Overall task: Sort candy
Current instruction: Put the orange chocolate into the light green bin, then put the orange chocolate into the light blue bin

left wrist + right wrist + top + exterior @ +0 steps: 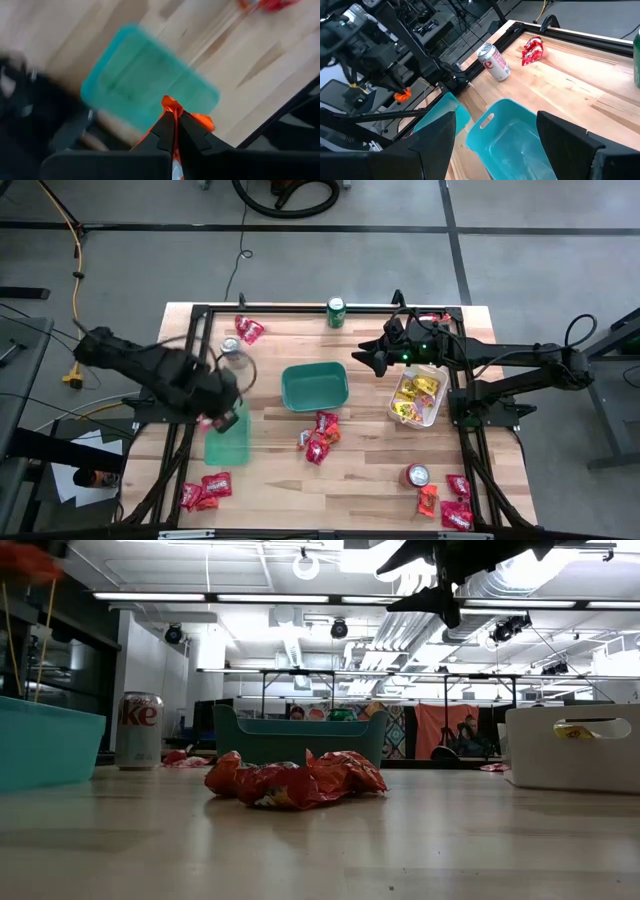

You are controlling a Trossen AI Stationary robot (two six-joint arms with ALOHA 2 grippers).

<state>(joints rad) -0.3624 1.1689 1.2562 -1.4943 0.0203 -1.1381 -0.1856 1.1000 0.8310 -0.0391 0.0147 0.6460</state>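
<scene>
My left gripper (213,418) hangs over the far end of a teal bin (228,437) at the table's left, pointing down and shut on an orange candy packet (171,104). The right wrist view shows that packet (402,94) lifted well above the table. Loose red and orange candy (320,436) lies in the table's middle, with more at the far left (248,330), near left (205,490) and near right (446,502). My right gripper (362,360) hovers open and holds nothing between a second teal bin (315,386) and a white bin (420,398). My left gripper pinches the orange packet between its two shut fingers (162,131), which point down from above. A crumpled end (170,103) sticks out past the fingertips and another bit (202,120) bulges out to one side. The packet is lifted clear, above the teal bin.
The white bin holds yellow candy (416,394). A green can (336,312) stands at the far edge, a silver can (232,348) far left beside my left arm, a silver-red can (417,475) near right. A dark frame (300,308) rims the table.
</scene>
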